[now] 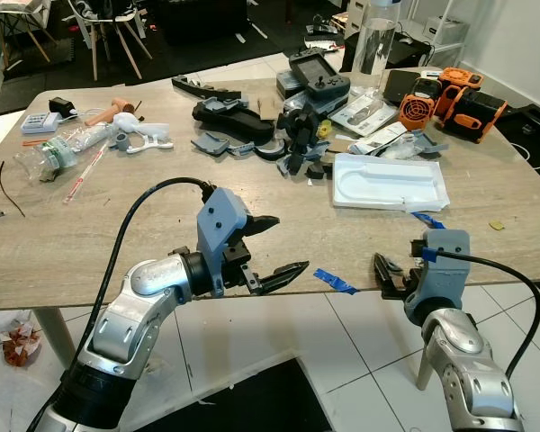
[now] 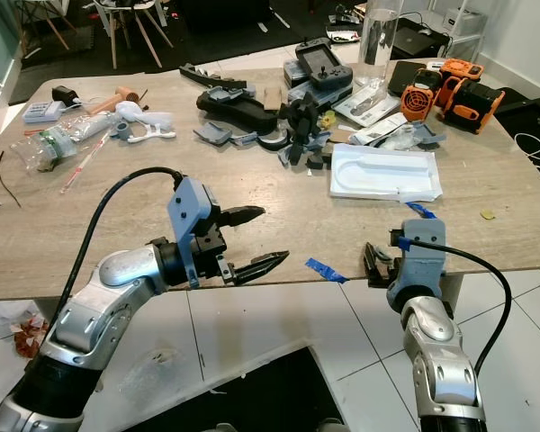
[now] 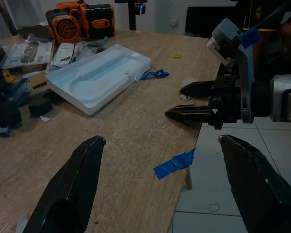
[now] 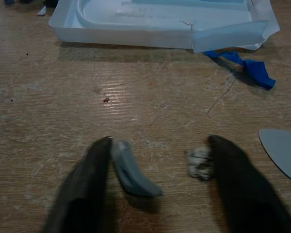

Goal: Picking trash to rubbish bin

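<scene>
At the lower centre of the frame, the left pincer is held wide apart over the wooden desk edge. At lower right, the right pincer is spread around a small grey curved scrap, a white crumpled bit beside it.

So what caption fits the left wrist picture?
Open left gripper hovers over blue tape at the table edge.

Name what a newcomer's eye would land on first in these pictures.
Likely the two grippers at the table's near edge: the left gripper open beside a blue tape strip, the right gripper open over small scraps. Behind them lies a white foam tray, then a clutter of black parts and orange tools at the far right.
</scene>
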